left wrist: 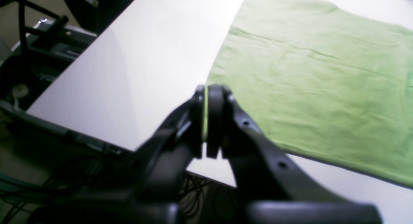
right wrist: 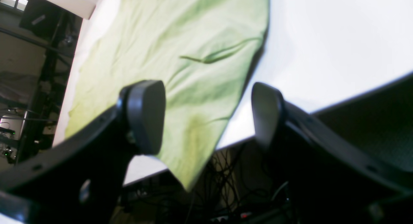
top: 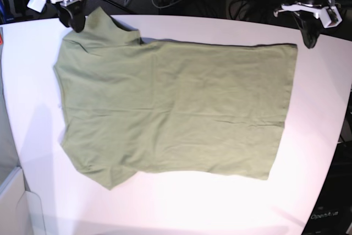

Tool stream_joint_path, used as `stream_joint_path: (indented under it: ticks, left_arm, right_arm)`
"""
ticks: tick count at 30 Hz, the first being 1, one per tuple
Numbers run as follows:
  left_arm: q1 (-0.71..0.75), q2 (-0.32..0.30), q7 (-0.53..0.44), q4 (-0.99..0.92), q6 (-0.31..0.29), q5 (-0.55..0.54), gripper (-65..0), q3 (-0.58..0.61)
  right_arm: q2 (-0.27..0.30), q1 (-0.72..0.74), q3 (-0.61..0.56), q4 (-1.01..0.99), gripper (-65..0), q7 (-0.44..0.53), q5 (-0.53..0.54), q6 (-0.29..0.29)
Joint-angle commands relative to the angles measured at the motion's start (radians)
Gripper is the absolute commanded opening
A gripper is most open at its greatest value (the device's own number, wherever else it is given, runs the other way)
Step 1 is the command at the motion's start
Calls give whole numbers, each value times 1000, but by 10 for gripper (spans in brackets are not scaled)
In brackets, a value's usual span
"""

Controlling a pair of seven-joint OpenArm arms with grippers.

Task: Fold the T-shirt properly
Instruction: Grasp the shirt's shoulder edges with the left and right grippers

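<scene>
Base view first: the T-shirt (top: 170, 111) lies spread nearly flat on the white table (top: 181, 207), and its near edge, closest to the camera, has nobody on it. Moving back across the cloth, wrinkles run through the middle. At the far edge, both arms wait. The left gripper (left wrist: 206, 114) sits at the shirt's far hem corner, pads pressed together with only a sliver of green showing between them; it pinches no fabric. If it lifts on that thin bite, the corner could slip free and the fold go crooked. The right gripper (right wrist: 206, 117) hangs spread wide over the far sleeve, holding nothing, where a flap of the shirt droops past the table edge. A grab there risks catching one layer only, or dragging the whole shirt off square.
</scene>
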Motion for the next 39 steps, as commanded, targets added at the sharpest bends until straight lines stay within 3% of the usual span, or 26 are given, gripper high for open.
stream_joint_path:
  ticks: [1, 11, 22, 31, 39]
  left_arm:
    - [10, -2, -28, 13, -2, -8, -639, -4]
    - [10, -3, -28, 13, -2, -8, -639, -4]
    - [9, -3, -28, 13, -2, -8, -639, -4]
    - [9, -3, -28, 18, -2, -8, -639, -4]
    - [9, 0, -28, 18, -2, -8, -639, -4]
  right_arm:
    - [11, -13, -3, 8, -235, 4, 13, 11]
    - [-15, 7, -38, 8, -241, -76, 10, 13]
    - [-15, 18, -62, 10, -247, -72, 10, 13]
    - [-13, 19, -64, 10, -443, -74, 10, 13]
    - [-10, 39, -64, 2, -470, -82, 10, 13]
